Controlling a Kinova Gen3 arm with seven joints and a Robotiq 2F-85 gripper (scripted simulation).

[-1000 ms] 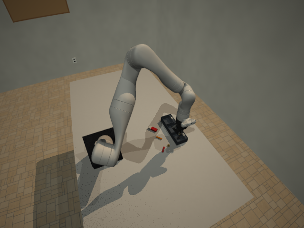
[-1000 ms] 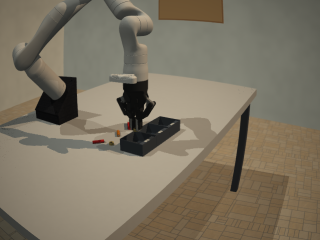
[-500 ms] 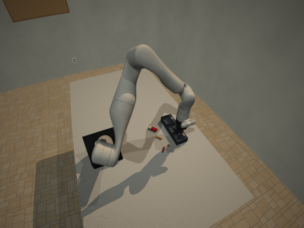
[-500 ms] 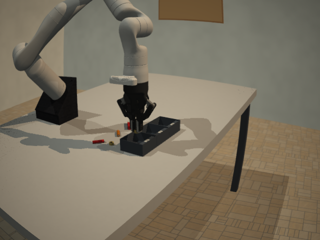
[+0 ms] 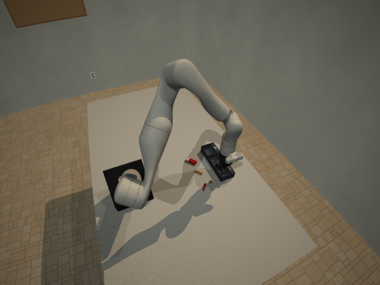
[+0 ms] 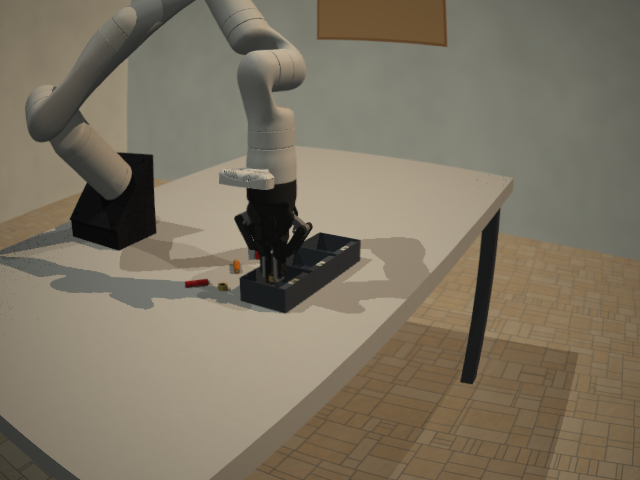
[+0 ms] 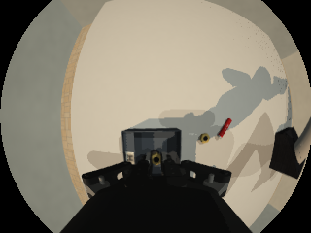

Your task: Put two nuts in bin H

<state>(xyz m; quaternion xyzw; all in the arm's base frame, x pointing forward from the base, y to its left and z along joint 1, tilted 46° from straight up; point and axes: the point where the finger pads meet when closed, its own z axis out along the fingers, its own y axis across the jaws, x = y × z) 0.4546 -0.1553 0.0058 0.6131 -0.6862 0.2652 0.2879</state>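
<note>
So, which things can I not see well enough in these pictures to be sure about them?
- Bin letters: the labels on the bin row are too small in the top and exterior views; only the wrist view shows the H, sideways, on the end bin under the gripper.
- Floor of the end compartment: hidden by the gripper and the bin wall in the exterior view.
- Held nut: only a small brass spot in the wrist view.
- Red block: almost hidden behind the gripper in the exterior view.

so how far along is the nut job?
Done: nothing visibly in the bin beforehand; its floor is partly hidden. In hand: the gripper is shut on a brass nut, lowered into the end compartment. Left: let go, then fetch the second nut on the table beside the red piece.
</note>
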